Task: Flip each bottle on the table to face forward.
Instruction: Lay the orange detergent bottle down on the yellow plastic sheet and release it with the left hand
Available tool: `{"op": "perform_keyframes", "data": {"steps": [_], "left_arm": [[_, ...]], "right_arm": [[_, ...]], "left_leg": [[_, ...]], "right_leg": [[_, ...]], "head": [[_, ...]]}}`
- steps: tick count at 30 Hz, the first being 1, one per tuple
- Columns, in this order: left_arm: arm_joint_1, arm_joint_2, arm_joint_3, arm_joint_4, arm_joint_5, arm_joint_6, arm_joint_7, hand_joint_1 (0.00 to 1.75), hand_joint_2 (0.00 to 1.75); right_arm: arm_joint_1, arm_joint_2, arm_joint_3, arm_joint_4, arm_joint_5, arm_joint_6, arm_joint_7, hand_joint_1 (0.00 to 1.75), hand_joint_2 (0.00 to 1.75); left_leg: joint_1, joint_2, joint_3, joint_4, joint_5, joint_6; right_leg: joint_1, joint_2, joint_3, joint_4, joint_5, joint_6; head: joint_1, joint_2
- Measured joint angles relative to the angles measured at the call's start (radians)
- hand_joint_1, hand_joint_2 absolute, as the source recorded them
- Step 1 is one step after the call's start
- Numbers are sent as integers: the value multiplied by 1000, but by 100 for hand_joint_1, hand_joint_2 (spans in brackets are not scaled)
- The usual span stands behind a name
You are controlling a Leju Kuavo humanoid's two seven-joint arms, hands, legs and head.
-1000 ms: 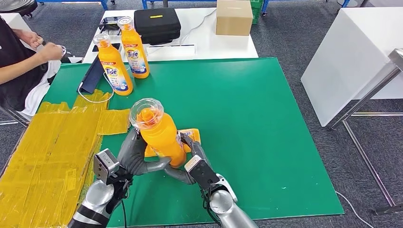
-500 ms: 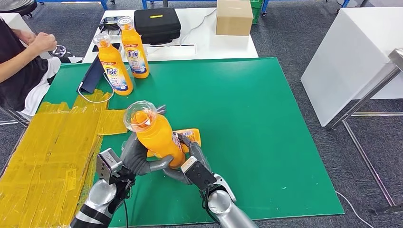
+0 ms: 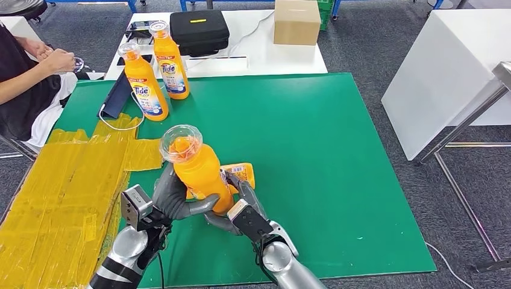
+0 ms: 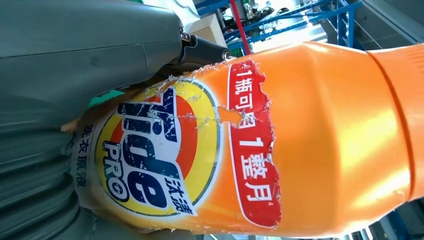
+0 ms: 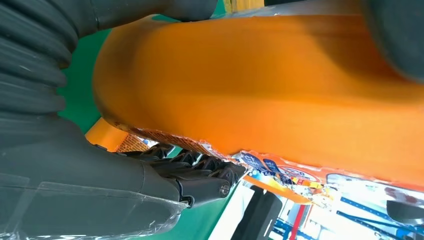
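An orange Tide bottle [image 3: 202, 174] with a clear cap is held tilted above the green mat [image 3: 325, 156], between both hands. My left hand [image 3: 175, 198] grips its left side and my right hand [image 3: 238, 205] grips its lower right side. The left wrist view has the bottle's Tide PRO label [image 4: 160, 155] close up; the right wrist view has its plain orange side [image 5: 260, 85]. Two more orange Tide bottles [image 3: 144, 84] [image 3: 170, 60] stand upright at the mat's far left, labels toward me. Another orange bottle [image 3: 244, 173] lies flat behind the held one.
Yellow sheets [image 3: 66, 192] cover the mat's left part. A dark blue pouch [image 3: 117, 96] lies by the far bottles. A white table [image 3: 259, 54] behind holds a black case [image 3: 199, 30] and a cardboard box [image 3: 296, 21]. A seated person [image 3: 30, 78] is at far left.
The held bottle has shifted slightly left and tilted a little between my two hands, which keep their hold. The person's hands have moved.
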State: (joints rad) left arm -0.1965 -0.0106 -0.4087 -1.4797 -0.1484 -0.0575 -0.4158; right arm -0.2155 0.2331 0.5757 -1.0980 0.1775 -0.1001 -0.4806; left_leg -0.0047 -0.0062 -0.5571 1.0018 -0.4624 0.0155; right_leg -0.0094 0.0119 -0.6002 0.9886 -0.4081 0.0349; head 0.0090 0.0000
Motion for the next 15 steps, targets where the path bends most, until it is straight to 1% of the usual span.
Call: {"op": "perform_keyframes", "data": {"steps": [2, 3, 4, 7, 9, 13, 15], "left_arm": [[-1, 0, 0, 1, 7, 0, 0, 175, 175], [-2, 0, 0, 1, 9, 0, 0, 175, 175], [-3, 0, -1, 1, 10, 2, 0, 175, 175], [-7, 2, 1, -1, 5, 22, 1, 175, 175], [-7, 6, 7, -8, -41, 77, 2, 175, 175], [-7, 25, 31, -35, -269, 275, 26, 175, 175], [-5, 31, 42, -46, -410, 375, 63, 175, 175]], "right_arm": [[0, 0, 0, 0, -2, -7, -4, 51, 175], [1, 0, 0, 0, -3, -11, -6, 11, 175], [1, 0, 0, 0, -4, -15, -10, 0, 175], [8, -2, -1, -14, -9, -31, -20, 0, 175], [24, -7, -5, -56, -10, -49, -27, 0, 175], [60, -33, -18, -193, 2, -73, -28, 0, 175], [74, -46, -23, -252, 13, -82, -35, 0, 175]], "left_leg": [[0, 0, 0, 0, 0, 0], [0, 0, 0, 0, 0, 0], [0, 0, 0, 0, 0, 0], [0, 0, 0, 0, 0, 0], [0, 0, 0, 0, 0, 0], [0, 0, 0, 0, 0, 0], [0, 0, 0, 0, 0, 0]], "right_leg": [[0, 0, 0, 0, 0, 0], [0, 0, 0, 0, 0, 0], [0, 0, 0, 0, 0, 0], [0, 0, 0, 0, 0, 0], [0, 0, 0, 0, 0, 0], [0, 0, 0, 0, 0, 0], [0, 0, 0, 0, 0, 0]], "head": [[0, 0], [0, 0], [0, 0], [0, 0], [0, 0], [0, 0], [0, 0]]}}
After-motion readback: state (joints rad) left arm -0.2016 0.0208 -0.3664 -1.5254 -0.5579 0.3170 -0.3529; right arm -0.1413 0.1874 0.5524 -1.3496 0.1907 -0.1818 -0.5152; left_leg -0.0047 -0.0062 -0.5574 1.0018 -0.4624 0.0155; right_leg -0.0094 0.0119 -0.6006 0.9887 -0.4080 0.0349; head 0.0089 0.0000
